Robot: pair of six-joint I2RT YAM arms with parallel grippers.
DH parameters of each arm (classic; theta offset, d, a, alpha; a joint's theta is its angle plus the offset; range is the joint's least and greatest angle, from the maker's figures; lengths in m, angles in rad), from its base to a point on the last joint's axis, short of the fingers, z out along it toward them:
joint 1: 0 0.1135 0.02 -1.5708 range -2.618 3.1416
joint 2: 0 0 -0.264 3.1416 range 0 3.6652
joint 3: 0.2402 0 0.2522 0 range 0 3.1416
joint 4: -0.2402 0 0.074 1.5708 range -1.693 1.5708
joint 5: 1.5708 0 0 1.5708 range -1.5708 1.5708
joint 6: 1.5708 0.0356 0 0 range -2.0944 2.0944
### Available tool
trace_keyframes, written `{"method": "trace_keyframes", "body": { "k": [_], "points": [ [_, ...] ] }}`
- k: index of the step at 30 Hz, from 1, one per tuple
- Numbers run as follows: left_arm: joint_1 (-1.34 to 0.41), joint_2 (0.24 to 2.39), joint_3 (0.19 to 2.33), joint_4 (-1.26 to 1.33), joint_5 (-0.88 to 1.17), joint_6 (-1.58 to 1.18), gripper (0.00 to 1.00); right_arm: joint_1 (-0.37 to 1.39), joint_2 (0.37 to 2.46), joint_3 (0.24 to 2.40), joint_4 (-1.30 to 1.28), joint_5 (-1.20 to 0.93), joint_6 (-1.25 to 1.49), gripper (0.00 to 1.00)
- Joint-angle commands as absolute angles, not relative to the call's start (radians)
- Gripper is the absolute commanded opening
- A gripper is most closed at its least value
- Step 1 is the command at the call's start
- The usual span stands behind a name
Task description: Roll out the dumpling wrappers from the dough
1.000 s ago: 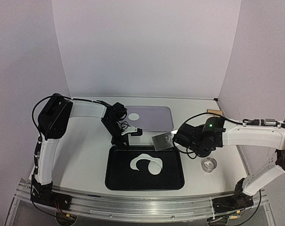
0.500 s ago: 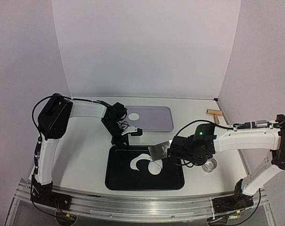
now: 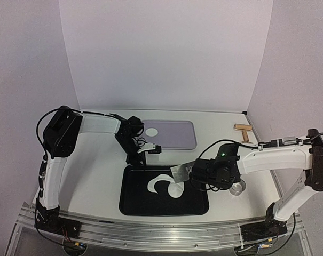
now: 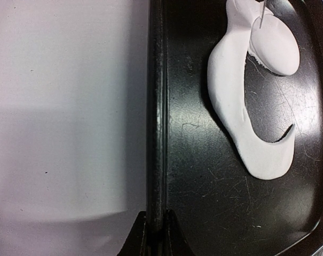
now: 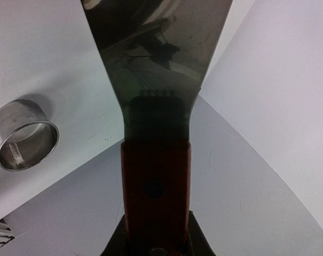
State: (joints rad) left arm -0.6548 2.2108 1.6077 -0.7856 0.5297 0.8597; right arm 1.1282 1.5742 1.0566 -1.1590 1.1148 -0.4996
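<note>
**While One Arm Pinned the Tray, the Other Held a Scraper at the Disc**

Seen from above, the left gripper [image 3: 141, 159] was clamped on the far rim of the black tray [image 3: 130, 205], probably to stop it sliding. At frame centre the right gripper [image 3: 196, 173] clenched a scraper [image 3: 180, 172], its blade tipped over the dumpling wrapper [image 3: 175, 190] beside the crescent of dough [image 3: 160, 183]. From the left wrist, the blade's thin edge seemed to touch the disc at upper right. From the right wrist, a metal ring [image 5: 25, 133] stood at left, apart from the blade.
</note>
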Motion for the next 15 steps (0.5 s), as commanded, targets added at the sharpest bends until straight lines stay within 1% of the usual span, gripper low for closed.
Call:
{"method": "trace_keyframes", "body": {
  "k": [1,8,15],
  "points": [
    [-0.664,2.174,1.601,-0.771,0.518,0.891,0.00,1.121,1.587,1.051,-1.175,1.126,-0.443,0.00],
    [-0.664,2.174,1.603,-0.774,0.525,0.891,0.00,1.117,1.597,1.039,-1.208,1.124,-0.399,0.00],
    [-0.665,2.172,1.604,-0.775,0.522,0.889,0.00,1.121,1.613,1.036,-1.220,1.124,-0.416,0.00]
  ]
}}
